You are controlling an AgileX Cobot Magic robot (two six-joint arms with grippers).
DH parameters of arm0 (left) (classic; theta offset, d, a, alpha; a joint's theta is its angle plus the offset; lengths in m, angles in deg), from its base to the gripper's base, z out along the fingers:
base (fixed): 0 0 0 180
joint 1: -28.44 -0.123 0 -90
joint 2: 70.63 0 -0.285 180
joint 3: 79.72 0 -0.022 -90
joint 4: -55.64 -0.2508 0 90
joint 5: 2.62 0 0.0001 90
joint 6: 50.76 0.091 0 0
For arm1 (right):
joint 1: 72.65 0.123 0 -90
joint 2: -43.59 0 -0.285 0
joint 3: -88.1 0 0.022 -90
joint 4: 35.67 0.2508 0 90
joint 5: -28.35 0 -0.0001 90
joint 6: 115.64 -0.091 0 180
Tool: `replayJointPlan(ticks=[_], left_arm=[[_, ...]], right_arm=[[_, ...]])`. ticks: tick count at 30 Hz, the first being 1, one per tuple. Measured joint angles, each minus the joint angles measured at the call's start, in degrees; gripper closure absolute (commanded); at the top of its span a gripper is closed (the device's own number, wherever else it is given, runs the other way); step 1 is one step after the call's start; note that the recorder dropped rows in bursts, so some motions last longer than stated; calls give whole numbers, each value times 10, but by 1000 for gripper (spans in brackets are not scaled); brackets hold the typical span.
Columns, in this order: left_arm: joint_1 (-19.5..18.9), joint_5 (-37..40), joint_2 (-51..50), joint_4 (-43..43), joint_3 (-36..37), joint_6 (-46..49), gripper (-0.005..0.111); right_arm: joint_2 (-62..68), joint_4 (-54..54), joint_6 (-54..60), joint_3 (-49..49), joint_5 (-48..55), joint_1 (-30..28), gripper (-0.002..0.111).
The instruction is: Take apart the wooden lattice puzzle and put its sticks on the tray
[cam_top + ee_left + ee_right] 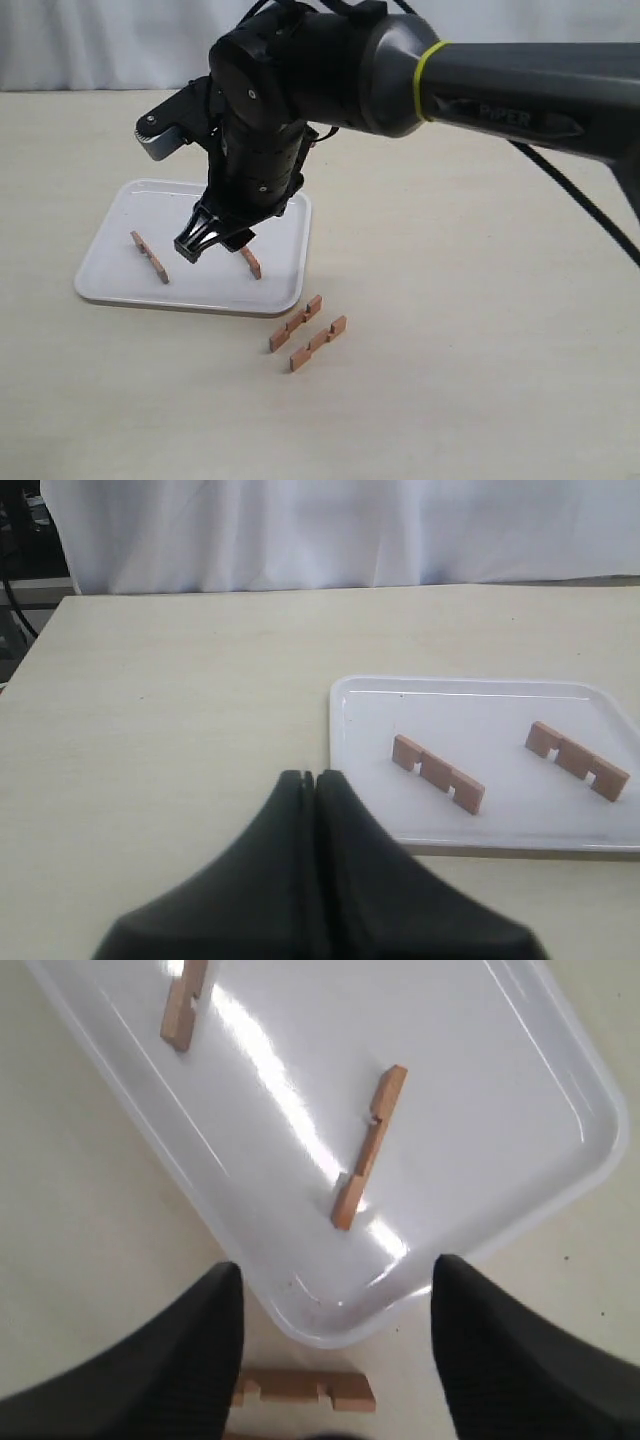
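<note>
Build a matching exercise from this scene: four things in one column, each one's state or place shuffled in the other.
Column one
1. left gripper
2. right gripper
3. tray
4. two sticks lying close together

Column two
A. on the table, beside the tray
B. open
C. holds two other sticks, set apart
D. shut, empty

Pairs: 1-D, 2-B, 3-C, 4-A

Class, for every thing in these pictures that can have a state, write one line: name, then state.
Two sticks: loose, apart, inside the tray.
Other two sticks: loose, side by side on the table, outside the tray.
Right gripper: fingers open, empty, above the tray.
Left gripper: fingers shut, empty.
</note>
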Motion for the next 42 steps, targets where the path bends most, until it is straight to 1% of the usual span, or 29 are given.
replayJointPlan(ticks=[2,9,16,19,23,30,35,38,42], left_arm=[[0,0,0,0,0,0,107],[0,0,0,0,0,0,107],[0,0,0,0,0,0,107],[0,0,0,0,0,0,107],[0,0,0,0,0,0,107],[0,0,0,0,0,0,107],[0,0,0,0,0,0,107],[0,0,0,0,0,0,107],[0,0,0,0,0,0,107]], right_arm=[[-13,-7,7,19,4,0,60],[-55,-29,53,105,8,0,60],[-86,-30,125,193,9,0,60],[-90,-30,142,226,-2,0,60],[-90,-30,152,268,-43,0,60],[-90,-20,157,281,-84,0,60],[-74,-15,158,284,-89,0,60],[-72,-29,162,284,-89,0,60],[-67,-56,204,284,-90,0,60]])
